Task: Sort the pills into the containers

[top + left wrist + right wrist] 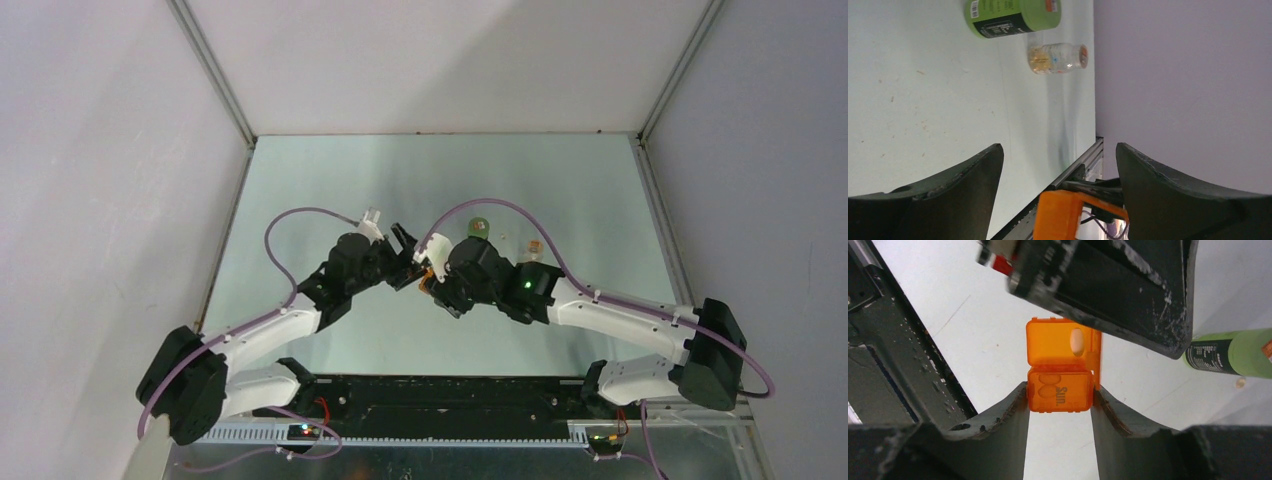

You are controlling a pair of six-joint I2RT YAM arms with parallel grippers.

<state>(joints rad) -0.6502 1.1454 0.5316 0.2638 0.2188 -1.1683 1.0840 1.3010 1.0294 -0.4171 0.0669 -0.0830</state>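
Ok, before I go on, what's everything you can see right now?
green bottle: one, green with a dark label, on the table beyond the grippers
clear vial: one, clear with an orange cap, on the table beside the green bottle
orange box: one, orange, lid open, between the right gripper's fingers
pill: one, pale, in the box's open half; any others inside unclear
small tan bit: one, on the table near the green bottle, maybe a pill
table: one, pale
left gripper: one, black, open, close by the box
right gripper: one, black, shut on the orange box
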